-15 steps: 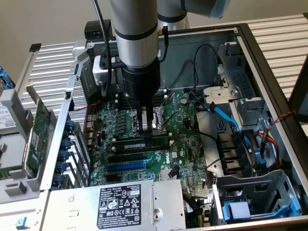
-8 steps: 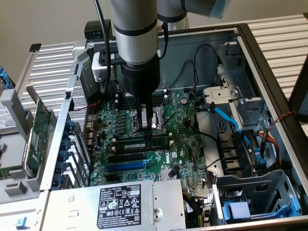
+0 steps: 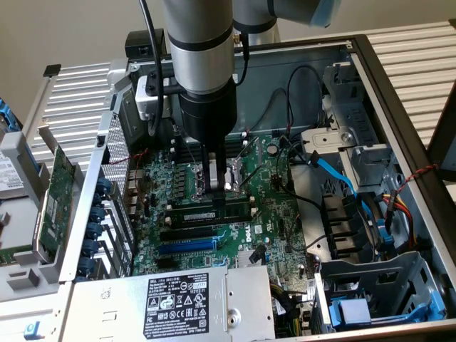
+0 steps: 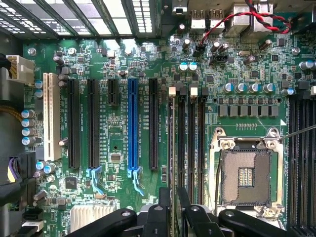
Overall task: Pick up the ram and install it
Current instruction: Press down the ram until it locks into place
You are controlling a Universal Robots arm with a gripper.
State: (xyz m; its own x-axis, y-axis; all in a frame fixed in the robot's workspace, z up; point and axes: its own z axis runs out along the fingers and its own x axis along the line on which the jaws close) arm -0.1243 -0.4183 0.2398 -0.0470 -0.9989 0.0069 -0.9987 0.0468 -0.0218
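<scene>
Green ram stick (image 3: 210, 214) with black chips and a small white label lies lengthwise in the memory slot nearest the expansion slots, on the motherboard (image 3: 278, 214) inside the open PC case (image 3: 370, 78). In the wrist view the ram (image 4: 171, 148) shows edge-on as a thin line in that slot, with empty black memory slots (image 4: 191, 143) just beside it on the socket side. White end clips (image 4: 172, 91) sit at the far end of the slots.

Gripper (image 3: 219, 187) hangs straight down from the grey arm (image 3: 203, 57), tips at the ram's upper edge and in front of the CPU socket (image 4: 245, 180). Wrist view: gripper (image 4: 173, 202), black fingers (image 4: 164, 212) a little apart with a narrow gap between them, lined up over the ram's slot. Contact with the stick cannot be told from the wrist view, nor from the exterior view, which shows the tips at its upper edge.

Blue expansion slot (image 4: 132, 128) and black ones beside it sit on the other side of the ram, and a white slot (image 4: 48, 116) lies further out. Large green expansion card (image 3: 57, 192) with a metal bracket stands outside the case, at the exterior view's left. Labelled power supply (image 3: 178, 299) is at the near edge. Blue cable (image 3: 335, 171) runs at the exterior view's right.
</scene>
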